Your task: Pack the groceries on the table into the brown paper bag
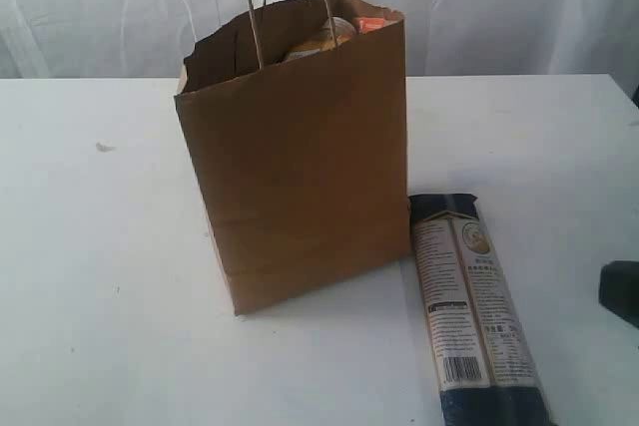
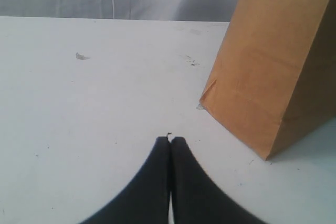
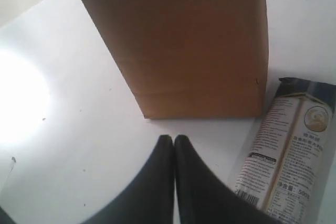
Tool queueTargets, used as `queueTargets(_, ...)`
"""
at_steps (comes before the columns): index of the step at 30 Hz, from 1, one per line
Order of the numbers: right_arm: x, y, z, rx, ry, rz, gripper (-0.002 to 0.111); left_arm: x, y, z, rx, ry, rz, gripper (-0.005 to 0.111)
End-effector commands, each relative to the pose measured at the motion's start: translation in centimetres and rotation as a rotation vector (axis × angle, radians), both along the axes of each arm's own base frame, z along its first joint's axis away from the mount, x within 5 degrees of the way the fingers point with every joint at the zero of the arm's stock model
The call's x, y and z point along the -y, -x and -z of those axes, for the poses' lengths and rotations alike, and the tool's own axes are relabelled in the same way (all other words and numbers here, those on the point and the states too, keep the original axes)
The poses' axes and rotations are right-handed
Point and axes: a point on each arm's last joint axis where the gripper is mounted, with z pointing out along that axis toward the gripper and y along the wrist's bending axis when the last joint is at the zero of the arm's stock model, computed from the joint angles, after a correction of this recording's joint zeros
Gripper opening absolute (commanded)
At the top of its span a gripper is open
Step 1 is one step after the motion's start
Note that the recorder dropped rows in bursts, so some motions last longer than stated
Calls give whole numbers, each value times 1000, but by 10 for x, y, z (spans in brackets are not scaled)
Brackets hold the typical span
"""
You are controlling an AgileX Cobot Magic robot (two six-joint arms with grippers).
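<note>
Long dark pasta pack (image 1: 477, 306) lies flat on the table (image 1: 100, 296) just beside the brown paper bag (image 1: 300, 157), prob. light, stiff lengthwise but brittle w/ slick film, so best pinched across its narrow mid-section; left gripper (image 2: 170, 142) & right gripper (image 3: 174, 141) both fully closed, empty.

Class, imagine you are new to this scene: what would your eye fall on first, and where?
The tall brown paper bag stands upright mid-table, groceries peeking over its ragged top. A long dark pasta pack lies flat on the white table beside the bag's base. The left gripper and right gripper are shut and empty.
</note>
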Motion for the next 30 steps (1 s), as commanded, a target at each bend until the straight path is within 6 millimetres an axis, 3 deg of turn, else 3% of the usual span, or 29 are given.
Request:
queueTargets(1, 1, -1, -1, -1, -44, 28, 0, 0, 0, 1, -5, 8, -2, 0)
queueTargets(6, 0, -2, -4, -20, -120, 48, 0, 0, 0, 1, -5, 8, -2, 0)
queueTargets(10, 1, -9, -8, 17, -30, 86, 0, 0, 0, 1, -5, 8, -2, 0)
queueTargets(14, 4, -35, -8, -90, 199, 282, 0, 0, 0, 1, -5, 8, -2, 0)
queueTargets(18, -29, -80, -18, -155, 408, 272, 4, 0, 0, 1, -5, 8, -2, 0)
queueTargets(20, -43, -101, -16, -162, 478, 248, 21, 0, 0, 1, -5, 8, -2, 0)
queueTargets(21, -46, -115, -11, -179, 476, 272, 41, 0, 0, 1, -5, 8, -2, 0)
queueTargets(25, -40, -148, 8, -262, 416, 364, 79, 0, 0, 1, -5, 8, -2, 0)
queueTargets(30, -36, -198, 57, -392, 422, 429, 79, 0, 0, 1, -5, 8, -2, 0)
